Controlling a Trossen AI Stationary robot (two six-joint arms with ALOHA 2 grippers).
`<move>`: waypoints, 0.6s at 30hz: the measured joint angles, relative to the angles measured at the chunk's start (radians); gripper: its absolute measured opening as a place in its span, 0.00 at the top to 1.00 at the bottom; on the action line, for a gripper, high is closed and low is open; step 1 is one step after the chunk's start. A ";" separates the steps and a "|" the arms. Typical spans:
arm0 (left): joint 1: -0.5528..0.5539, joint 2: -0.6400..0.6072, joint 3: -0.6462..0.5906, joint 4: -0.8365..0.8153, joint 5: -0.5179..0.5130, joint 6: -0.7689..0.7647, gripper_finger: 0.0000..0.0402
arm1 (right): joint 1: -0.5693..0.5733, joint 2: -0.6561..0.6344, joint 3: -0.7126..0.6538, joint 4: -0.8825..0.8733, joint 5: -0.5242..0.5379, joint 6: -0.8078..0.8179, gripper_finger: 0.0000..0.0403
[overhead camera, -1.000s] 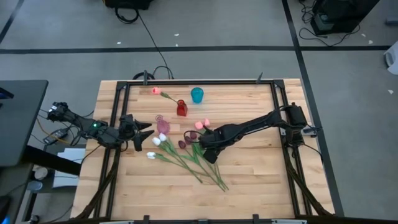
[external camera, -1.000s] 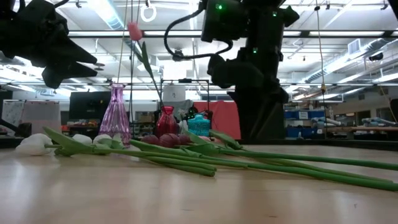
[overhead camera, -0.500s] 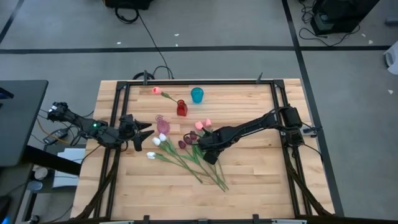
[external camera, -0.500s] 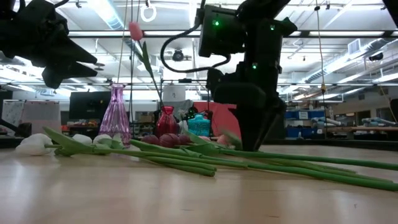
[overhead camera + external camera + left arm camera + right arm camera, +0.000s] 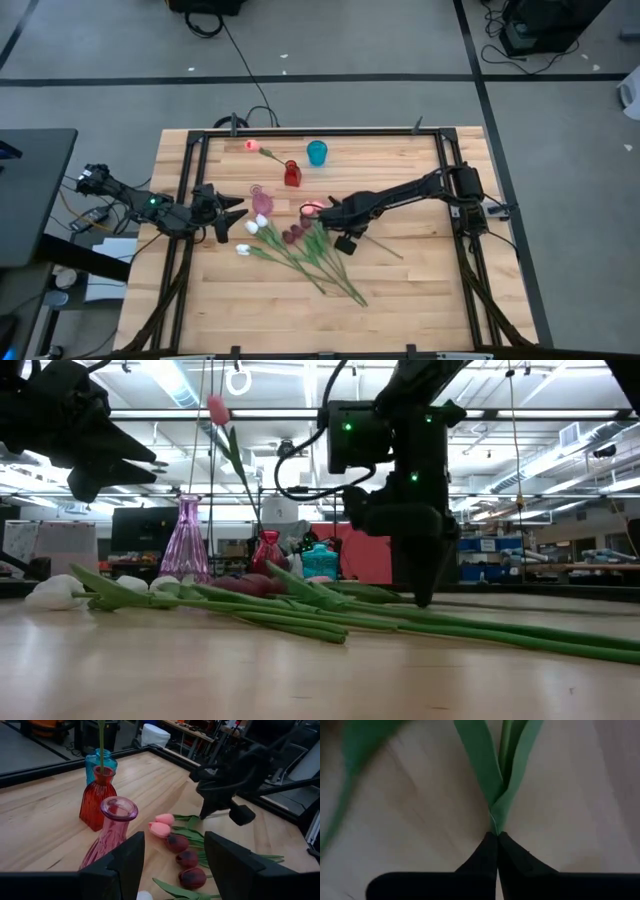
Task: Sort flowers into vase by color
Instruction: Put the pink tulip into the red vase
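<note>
Artificial tulips lie in a pile at the table's middle: white heads (image 5: 250, 228), maroon heads (image 5: 295, 230) and pink heads (image 5: 159, 829), their green stems fanning toward the near edge. One pink tulip (image 5: 250, 146) stands in the red vase (image 5: 292, 174). A pink glass vase (image 5: 262, 200) and a blue vase (image 5: 317, 152) stand close by. My right gripper (image 5: 334, 222) is down at the pile's right side, shut on a pink tulip's stem. My left gripper (image 5: 235, 215) hovers open, left of the pink vase. My right gripper pinches the pink tulip's stem (image 5: 495, 824) between its two fingertips (image 5: 487, 847), just where the green leaves fork off. The fingers point down from above (image 5: 421, 598). The stem's lower end (image 5: 392, 250) trails toward the near right, low over the table.
The three vases stand close together between the pile and the far edge. A black metal frame (image 5: 300, 131) runs around the tabletop. Bare wood lies near and right of the pile (image 5: 420, 290).
My right gripper has moved a little toward the far edge with a pink tulip. That tulip has swung out of the pile: its stem end now points toward the near right, apart from the other stems, and some leaves stand higher in the low view.
</note>
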 joint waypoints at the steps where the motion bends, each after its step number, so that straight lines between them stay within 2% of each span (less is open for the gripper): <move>1: 0.000 0.000 0.000 0.000 0.000 0.000 0.47 | -0.005 -0.009 0.000 -0.020 0.006 -0.012 0.98; 6: 0.000 0.000 0.000 -0.001 0.011 0.000 0.47 | -0.024 -0.129 -0.001 -0.056 0.054 -0.042 0.99; 9: 0.000 0.000 0.000 -0.001 0.012 -0.001 0.47 | -0.033 -0.233 -0.009 0.016 0.096 -0.135 0.99; 12: 0.000 0.000 0.000 -0.001 0.014 -0.001 0.47 | -0.052 -0.329 -0.058 0.234 0.080 -0.256 0.99; 15: 0.000 0.000 0.000 -0.001 0.028 -0.013 0.47 | -0.088 -0.405 -0.131 0.487 0.004 -0.368 0.99; 18: 0.000 0.000 0.000 -0.001 0.031 -0.020 0.47 | -0.138 -0.458 -0.223 0.794 -0.033 -0.451 0.99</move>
